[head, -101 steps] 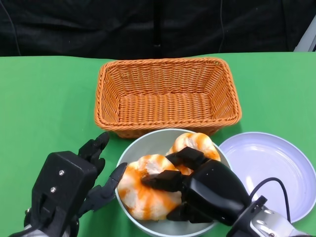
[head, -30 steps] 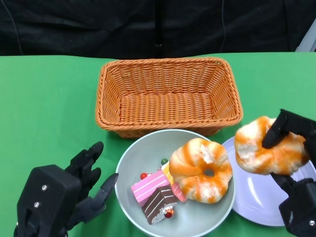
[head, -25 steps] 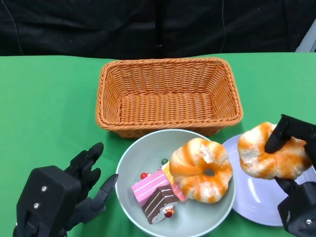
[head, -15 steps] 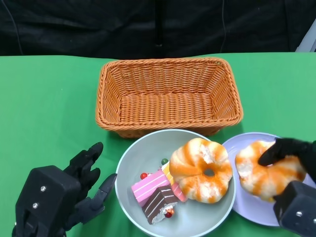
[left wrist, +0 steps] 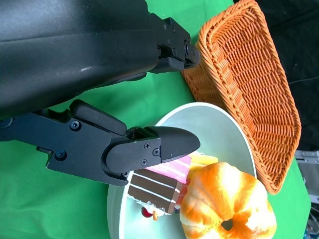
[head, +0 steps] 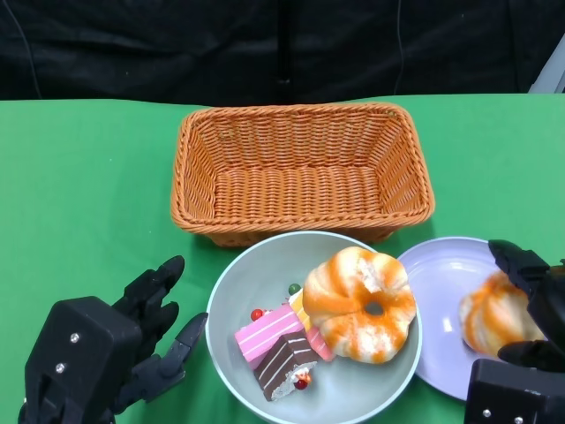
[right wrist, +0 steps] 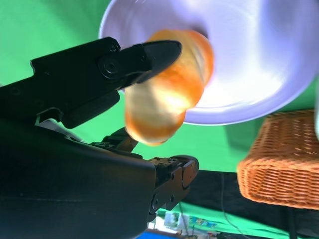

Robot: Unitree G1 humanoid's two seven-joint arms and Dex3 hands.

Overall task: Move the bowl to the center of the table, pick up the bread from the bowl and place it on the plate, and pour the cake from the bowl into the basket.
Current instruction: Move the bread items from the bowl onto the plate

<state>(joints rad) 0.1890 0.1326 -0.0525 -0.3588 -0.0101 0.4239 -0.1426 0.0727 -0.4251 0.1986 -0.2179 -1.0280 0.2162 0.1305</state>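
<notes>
— Where's the bread (head: 493, 320)?
— On the plate (head: 439, 281), just let go by the right hand's (head: 530, 309) fingers.
— And the left hand (head: 110, 353)?
— Fingers spread, empty, beside the bowl (head: 231, 300) of cake (head: 275, 347).

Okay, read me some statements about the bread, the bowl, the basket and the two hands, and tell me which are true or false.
1. The right hand holds a bread over the plate. False: it has just let go of the bread on the plate.
2. The basket holds the cake pieces. False: it is empty; the cake pieces lie in the bowl.
3. One bread lies in the bowl. True.
4. The left hand grips the bowl's rim. False: it sits beside the bowl, fingers apart, holding nothing.
5. The plate sits on the bowl's left. False: on its right.
</notes>
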